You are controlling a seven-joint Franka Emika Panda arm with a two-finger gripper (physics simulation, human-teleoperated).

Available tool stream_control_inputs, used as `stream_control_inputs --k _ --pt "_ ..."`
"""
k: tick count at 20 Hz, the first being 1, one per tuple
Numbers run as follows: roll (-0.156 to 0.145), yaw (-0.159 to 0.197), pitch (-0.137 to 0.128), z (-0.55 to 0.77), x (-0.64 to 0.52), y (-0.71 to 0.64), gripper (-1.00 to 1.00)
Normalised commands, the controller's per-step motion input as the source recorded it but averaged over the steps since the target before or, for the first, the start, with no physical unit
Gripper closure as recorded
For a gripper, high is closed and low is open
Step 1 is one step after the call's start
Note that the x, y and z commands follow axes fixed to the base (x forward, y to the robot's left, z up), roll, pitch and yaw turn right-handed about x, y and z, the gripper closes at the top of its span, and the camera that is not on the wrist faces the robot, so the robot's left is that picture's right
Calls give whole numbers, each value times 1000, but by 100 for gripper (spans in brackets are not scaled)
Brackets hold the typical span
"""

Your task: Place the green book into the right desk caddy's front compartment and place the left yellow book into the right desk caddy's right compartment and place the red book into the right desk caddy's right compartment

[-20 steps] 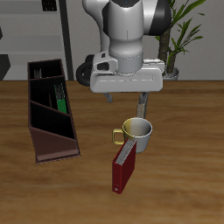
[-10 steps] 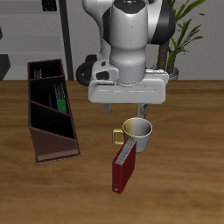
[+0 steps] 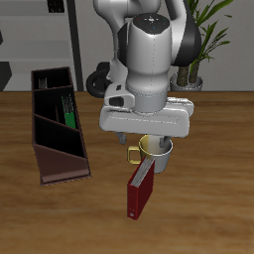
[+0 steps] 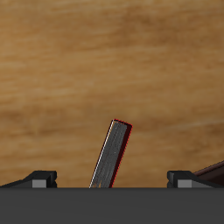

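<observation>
The red book (image 3: 140, 191) stands upright on the table near the front edge, just in front of the mug. In the wrist view it (image 4: 111, 156) shows edge-on with its grey page edge. My gripper (image 3: 143, 138) hangs above the mug and the book, open and empty, with its fingertips (image 4: 39, 178) far apart. The right desk caddy (image 3: 62, 165) lies apart from the gripper, and its corner (image 4: 213, 167) shows in the wrist view. The green book (image 3: 72, 112) stands in its middle section. No yellow book can be made out.
A white mug with a yellow handle (image 3: 156, 154) stands right behind the red book, partly hidden by my hand. A potted plant (image 3: 203, 40) stands at the table's back. Shelving rises behind the caddy.
My arm has come forward and down, from behind the mug to above it and the red book. The books, mug and caddy have not moved.
</observation>
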Motion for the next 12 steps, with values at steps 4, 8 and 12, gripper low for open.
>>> stream_control_inputs --k 4,8,12 --pt "29 -47 -13 -214 156 -36 -100" --pt "3 -62 29 -371 176 -88 -100" --pt "-7 -51 15 -317 76 -57 -100"
